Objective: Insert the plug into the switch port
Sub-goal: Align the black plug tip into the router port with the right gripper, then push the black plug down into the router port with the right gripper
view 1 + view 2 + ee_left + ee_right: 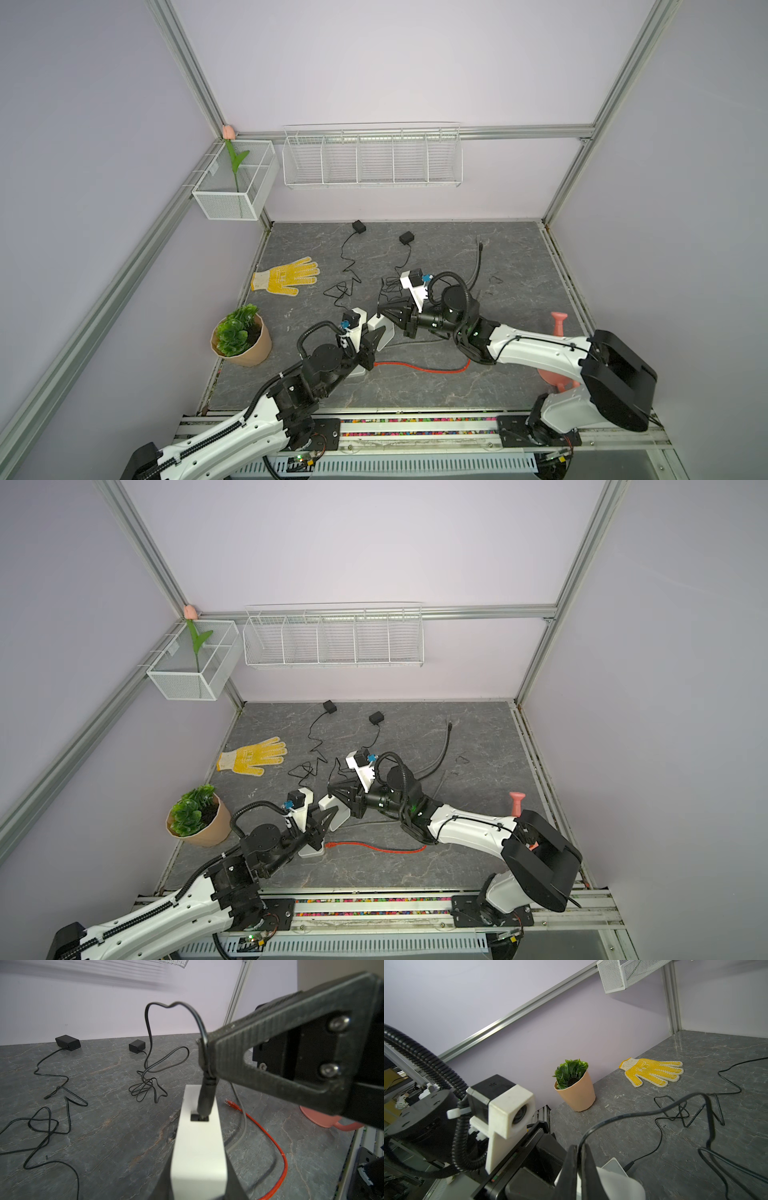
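right pincer (204,1057) clamped on cable (148,1022) above plug (204,1097) | plug tip at port (195,1117) | left pincer (198,1176) clamps switch (197,1147)

Light soft, even, from overhead; you get only faint shadows on the grey marbled worktop (519,257). Top views bow the aluminium frame rails (188,62) at edges. Left wrist: white wire basket (176,963) streaked; near black jaws soft.

Arms converge over the counter (498,257): left end effector (376,334) clamped slightly apart, right end effector (380,308) (reaching toward it) pinched tight.
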You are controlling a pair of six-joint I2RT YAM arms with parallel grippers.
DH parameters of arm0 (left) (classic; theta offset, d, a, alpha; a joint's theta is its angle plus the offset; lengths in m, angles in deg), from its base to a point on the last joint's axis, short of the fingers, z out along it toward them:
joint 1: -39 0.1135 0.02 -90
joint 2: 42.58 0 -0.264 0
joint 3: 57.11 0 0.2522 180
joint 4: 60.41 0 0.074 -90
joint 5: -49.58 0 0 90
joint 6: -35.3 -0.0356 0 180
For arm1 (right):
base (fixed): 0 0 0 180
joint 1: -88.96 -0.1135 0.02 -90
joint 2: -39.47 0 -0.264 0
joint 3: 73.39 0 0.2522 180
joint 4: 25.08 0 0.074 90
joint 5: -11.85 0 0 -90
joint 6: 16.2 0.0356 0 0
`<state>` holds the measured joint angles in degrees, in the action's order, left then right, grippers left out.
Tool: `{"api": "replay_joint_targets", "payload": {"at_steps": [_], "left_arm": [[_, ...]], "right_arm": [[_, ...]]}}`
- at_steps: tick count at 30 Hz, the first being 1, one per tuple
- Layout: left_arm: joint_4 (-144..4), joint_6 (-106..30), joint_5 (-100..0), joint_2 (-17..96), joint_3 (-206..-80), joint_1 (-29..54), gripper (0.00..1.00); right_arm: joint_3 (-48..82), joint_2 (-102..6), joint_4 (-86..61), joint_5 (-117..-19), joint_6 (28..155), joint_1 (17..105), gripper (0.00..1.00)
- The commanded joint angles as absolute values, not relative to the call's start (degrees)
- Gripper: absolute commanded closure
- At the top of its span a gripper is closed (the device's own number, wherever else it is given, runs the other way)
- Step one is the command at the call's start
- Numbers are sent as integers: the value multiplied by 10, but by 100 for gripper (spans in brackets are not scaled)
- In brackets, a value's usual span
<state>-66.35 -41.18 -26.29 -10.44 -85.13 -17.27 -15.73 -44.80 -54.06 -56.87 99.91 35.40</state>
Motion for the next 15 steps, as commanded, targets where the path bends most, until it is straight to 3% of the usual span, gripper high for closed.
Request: {"api": "replay_joint_targets", "payload": {"at_steps": [1,15], "left_arm": [[-615,-402,-241,-121,-888,-171,100],[-620,-412,-234,-126,-895,-171,100]], "right_arm": [[-172,-446,-470,-576,983,345,93],[-129,-447,-353,-619,920,316,93]]}}
